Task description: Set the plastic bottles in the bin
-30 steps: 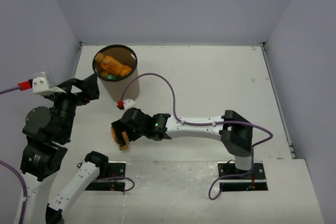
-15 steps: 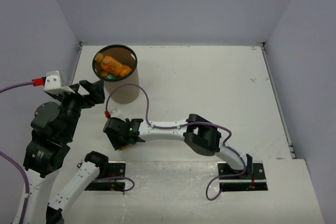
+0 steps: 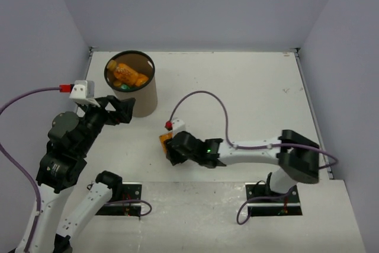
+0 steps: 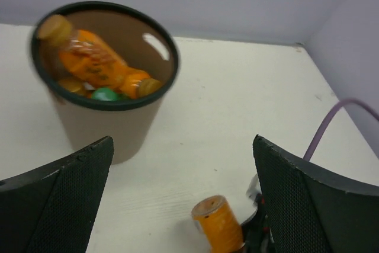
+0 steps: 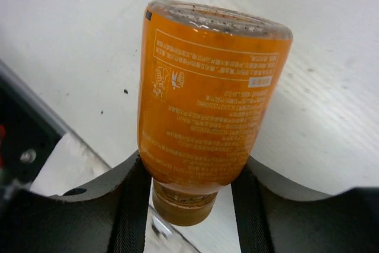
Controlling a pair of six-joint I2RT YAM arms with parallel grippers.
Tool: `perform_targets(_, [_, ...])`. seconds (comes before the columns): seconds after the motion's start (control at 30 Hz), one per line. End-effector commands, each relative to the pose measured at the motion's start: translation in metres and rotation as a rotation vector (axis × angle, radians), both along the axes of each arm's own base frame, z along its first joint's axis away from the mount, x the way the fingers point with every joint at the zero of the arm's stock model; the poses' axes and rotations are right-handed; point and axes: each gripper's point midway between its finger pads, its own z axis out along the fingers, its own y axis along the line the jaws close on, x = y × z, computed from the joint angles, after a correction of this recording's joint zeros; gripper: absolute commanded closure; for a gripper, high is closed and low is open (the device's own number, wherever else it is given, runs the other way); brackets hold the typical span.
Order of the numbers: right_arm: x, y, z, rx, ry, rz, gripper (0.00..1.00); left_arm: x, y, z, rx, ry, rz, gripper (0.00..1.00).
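Orange bottle (image 5: pixel 207 99) clamped in right gripper (image 5: pixel 188 176); left gripper (image 4: pixel 183 197) spread wide, empty, near bin (image 4: pixel 100 128).

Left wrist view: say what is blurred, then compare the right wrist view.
Left wrist view: the bin and the bottles inside look smeared, the near fingers crisp. Right wrist view: the held orange bottle is sharp, its print crisp.

The orange bottle (image 5: pixel 207 93) now tight in the right jaws, farther right.
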Motion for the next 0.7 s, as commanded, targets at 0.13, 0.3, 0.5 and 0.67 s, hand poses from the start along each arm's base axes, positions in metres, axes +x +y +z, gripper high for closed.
perform_targets(0.13, [-0.014, -0.072, 0.145, 0.652, -0.289, 0.353, 0.89, -0.070, -0.149, -0.012, -0.269, -0.020, -1.059, 0.00])
perform_targets(0.3, [-0.039, -0.112, 0.188, 0.791, -0.370, 0.436, 0.89, -0.101, -0.166, 0.008, -0.389, -0.209, -1.226, 0.00])
perform_targets(0.5, [-0.051, -0.125, 0.215, 0.827, -0.418, 0.468, 0.88, -0.096, -0.219, 0.009, -0.396, -0.161, -1.229, 0.00])
perform_targets(0.67, [-0.060, -0.126, 0.225, 0.857, -0.422, 0.508, 0.88, -0.084, -0.236, 0.013, -0.387, -0.127, -1.175, 0.00])
